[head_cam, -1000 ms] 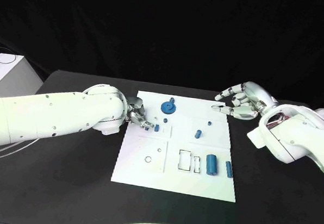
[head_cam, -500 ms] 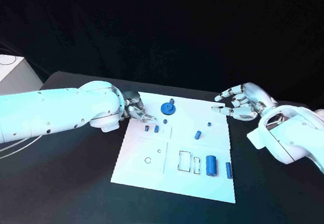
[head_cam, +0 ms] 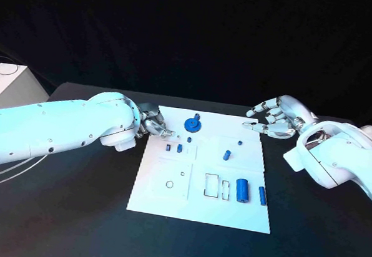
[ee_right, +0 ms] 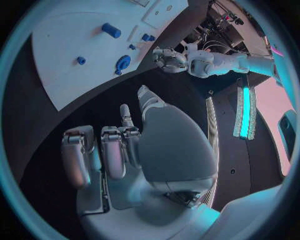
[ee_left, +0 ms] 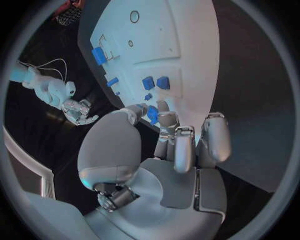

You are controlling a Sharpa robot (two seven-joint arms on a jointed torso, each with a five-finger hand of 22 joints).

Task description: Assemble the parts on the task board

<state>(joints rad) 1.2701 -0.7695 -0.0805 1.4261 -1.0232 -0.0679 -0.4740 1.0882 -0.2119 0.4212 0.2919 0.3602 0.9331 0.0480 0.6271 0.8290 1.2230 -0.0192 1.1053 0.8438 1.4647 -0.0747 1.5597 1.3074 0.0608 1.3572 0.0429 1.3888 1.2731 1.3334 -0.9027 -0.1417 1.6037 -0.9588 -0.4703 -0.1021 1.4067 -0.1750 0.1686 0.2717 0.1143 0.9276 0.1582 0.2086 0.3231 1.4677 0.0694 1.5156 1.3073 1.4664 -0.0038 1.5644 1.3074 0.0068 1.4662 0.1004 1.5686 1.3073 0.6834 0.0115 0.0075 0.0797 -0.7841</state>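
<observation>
Task board (head_cam: 200,199) lies flat mid-table on the black table (head_cam: 67,215), long side running away from the robot. Nearest parts: a large blue cylinder (head_cam: 242,189) and a slimmer blue bar (head_cam: 262,195), lying side by side near the board's right edge, beside two outlined slots. Further up, a short blue peg (head_cam: 226,154) near the board's centre. Left of it, two small blue blocks (head_cam: 173,147) close together, a tiny blue piece just beyond them. At the far end, a blue gear (head_cam: 192,125) sits flat, close to the board's far edge. Left hand (head_cam: 155,125) at the board's far left edge, fingers (ee_left: 182,150) curled in; thumb and one fingertip hold nothing between them, above the board. Right hand (head_cam: 273,118) hovers just off the board's far right corner, over the table, fingers (ee_right: 112,152) loosely bent and apart, holding nothing, touching nothing.
</observation>
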